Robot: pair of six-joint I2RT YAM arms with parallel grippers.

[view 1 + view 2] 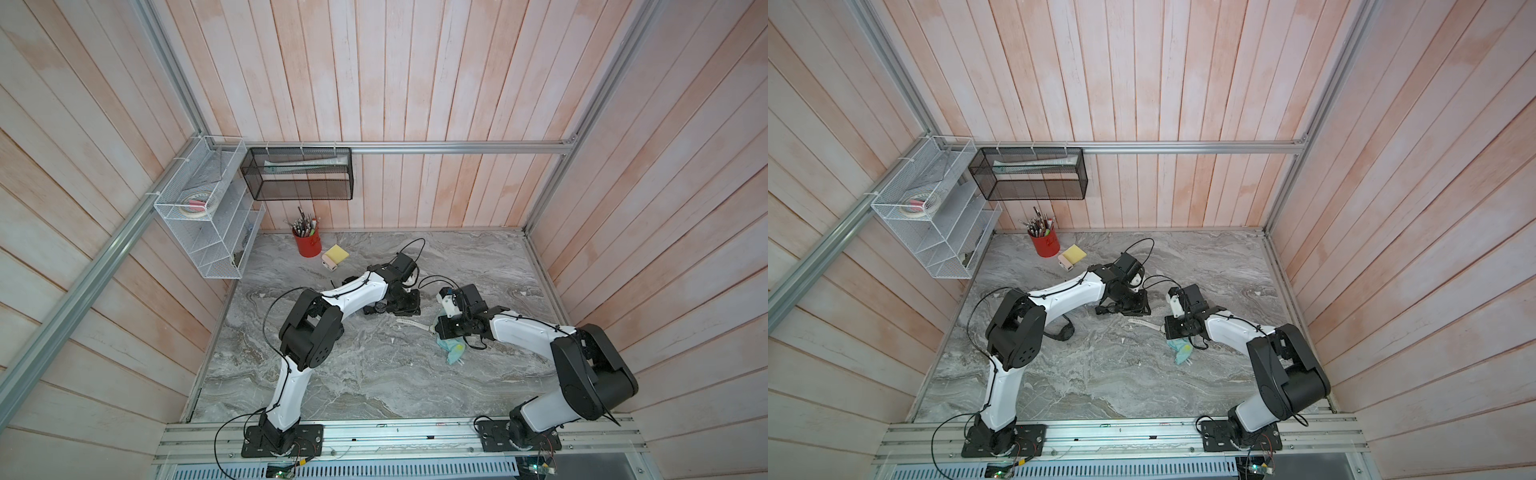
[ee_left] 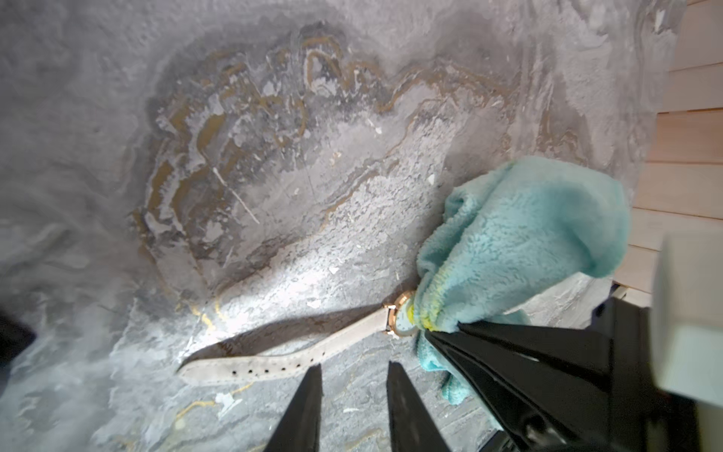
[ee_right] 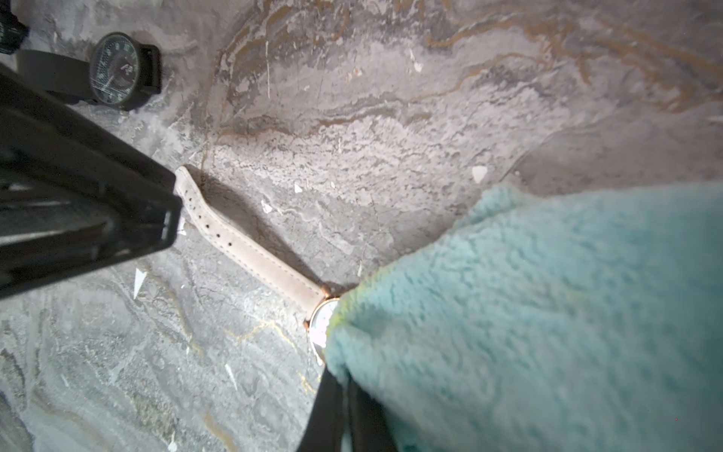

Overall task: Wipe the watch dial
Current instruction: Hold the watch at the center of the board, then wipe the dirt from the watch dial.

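Note:
A watch with a beige strap (image 2: pixel 281 354) lies flat on the marble table (image 1: pixel 374 374). Its rose-gold rimmed dial (image 2: pixel 403 323) is half covered by a teal fluffy cloth (image 2: pixel 528 219). My right gripper (image 3: pixel 341 381) is shut on a bunched edge of that cloth (image 3: pixel 528 313), which presses on the dial (image 3: pixel 324 317). My left gripper (image 2: pixel 355 366) is open with nothing between its fingers and hovers just beside the strap's holed end (image 3: pixel 242 242). In both top views the strap (image 1: pixel 411 323) (image 1: pixel 1144 323) shows between the two grippers, with the cloth (image 1: pixel 453 349) trailing toward the front.
A black watch (image 3: pixel 117 70) lies close behind my left gripper. A red pen cup (image 1: pixel 308 243), a yellow sponge (image 1: pixel 336 253) and a small pink block (image 1: pixel 329 262) stand at the back left. A white wire rack (image 1: pixel 208 216) and a black mesh basket (image 1: pixel 299 174) hang on the walls.

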